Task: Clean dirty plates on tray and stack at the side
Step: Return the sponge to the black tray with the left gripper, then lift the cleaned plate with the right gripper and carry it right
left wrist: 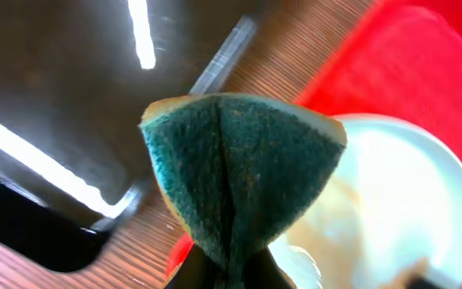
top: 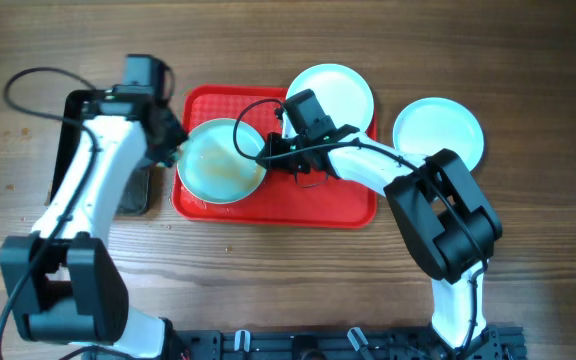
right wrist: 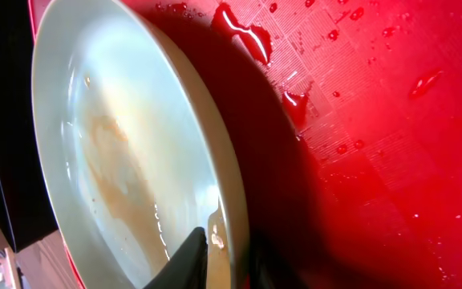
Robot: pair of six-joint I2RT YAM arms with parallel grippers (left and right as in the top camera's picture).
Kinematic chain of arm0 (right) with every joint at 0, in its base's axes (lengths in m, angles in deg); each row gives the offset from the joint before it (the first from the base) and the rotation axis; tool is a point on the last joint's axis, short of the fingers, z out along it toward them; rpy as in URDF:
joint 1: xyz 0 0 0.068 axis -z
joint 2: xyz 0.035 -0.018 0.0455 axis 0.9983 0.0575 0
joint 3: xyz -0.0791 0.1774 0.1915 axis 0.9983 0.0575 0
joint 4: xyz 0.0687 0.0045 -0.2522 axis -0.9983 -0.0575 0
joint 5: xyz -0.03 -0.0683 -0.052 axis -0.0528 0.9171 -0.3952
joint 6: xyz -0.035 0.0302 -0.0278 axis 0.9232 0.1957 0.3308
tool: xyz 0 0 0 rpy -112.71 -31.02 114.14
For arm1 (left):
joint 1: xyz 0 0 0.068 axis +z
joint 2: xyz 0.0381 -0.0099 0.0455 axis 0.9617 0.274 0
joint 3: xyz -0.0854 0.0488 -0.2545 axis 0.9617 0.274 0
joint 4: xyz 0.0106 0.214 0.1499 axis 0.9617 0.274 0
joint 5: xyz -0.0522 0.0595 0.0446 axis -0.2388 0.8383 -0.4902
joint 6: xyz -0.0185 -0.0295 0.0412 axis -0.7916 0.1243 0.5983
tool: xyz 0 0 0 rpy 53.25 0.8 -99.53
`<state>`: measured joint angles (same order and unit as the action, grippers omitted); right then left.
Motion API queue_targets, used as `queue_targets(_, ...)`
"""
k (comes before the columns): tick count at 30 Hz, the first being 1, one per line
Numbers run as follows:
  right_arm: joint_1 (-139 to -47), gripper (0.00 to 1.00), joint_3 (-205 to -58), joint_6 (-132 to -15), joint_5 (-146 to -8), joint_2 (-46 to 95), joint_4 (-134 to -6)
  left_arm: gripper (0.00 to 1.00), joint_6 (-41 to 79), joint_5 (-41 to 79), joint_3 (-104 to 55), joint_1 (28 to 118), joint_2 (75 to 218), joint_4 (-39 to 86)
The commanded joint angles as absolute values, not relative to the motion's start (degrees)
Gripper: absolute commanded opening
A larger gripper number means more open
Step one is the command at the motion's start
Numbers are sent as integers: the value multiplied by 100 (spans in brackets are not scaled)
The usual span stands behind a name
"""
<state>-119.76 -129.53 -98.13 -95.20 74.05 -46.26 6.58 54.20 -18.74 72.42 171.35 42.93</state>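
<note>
1. At the far left, a glossy black rectangular tray (top: pixel 133 192) lies on the wooden worktop (top: pixel 528 270), partly hidden under my left arm.
2. My left hand (top: pixel 173 148) hangs at the left rim of the large red rectangular plastic tray (top: pixel 318 200). It is pinched tight on a folded green scouring sponge (left wrist: pixel 239 177) with a yellow edge. The sponge sits over the near plate's left edge; I cannot tell whether it touches.
3. That plate, a round pale mint-white plate with brown sauce smears (top: pixel 218 162), fills the left half of the red tray.
4. My right hand (top: pixel 268 152) is clamped on the smeared plate's right rim. One finger (right wrist: pixel 189 258) sits inside the dish and the other is below the rim.
5. Right of the hand, water droplets (right wrist: pixel 247 36) lie on the tray's ribbed floor.
6. A second matching plate (top: pixel 330 95), looking clean, rests at the tray's far right corner and overhangs the far rim.
7. A third matching plate (top: pixel 438 133), also unmarked, lies on the worktop just right of the tray, apart from it.
</note>
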Motion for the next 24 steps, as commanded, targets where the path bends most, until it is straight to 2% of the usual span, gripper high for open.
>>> queue_targets(1,-11974,4,-12896,-9780,-9273,7667,-4727,4,1016,5357,-1944,7793,17019,4252)
queue_targets(7,-11972,4,-13023,-9776,-9395,7623,-4893,5,1045,5353,-1925,8228,17019,4269)
queue_targets(10,-11957,4,-13436,-9234,-9192,7446,-5575,4,1042,5353,-1925,8226,17019,4258)
queue_targets(17,-11970,4,-14079,-8202,-7603,6460,-6943,4,1042,5353,-1925,8226,17019,4254)
queue_targets(24,-12110,4,-14190,-7105,-5878,5715,-7301,4,1042,5353,-1925,8226,17019,4256)
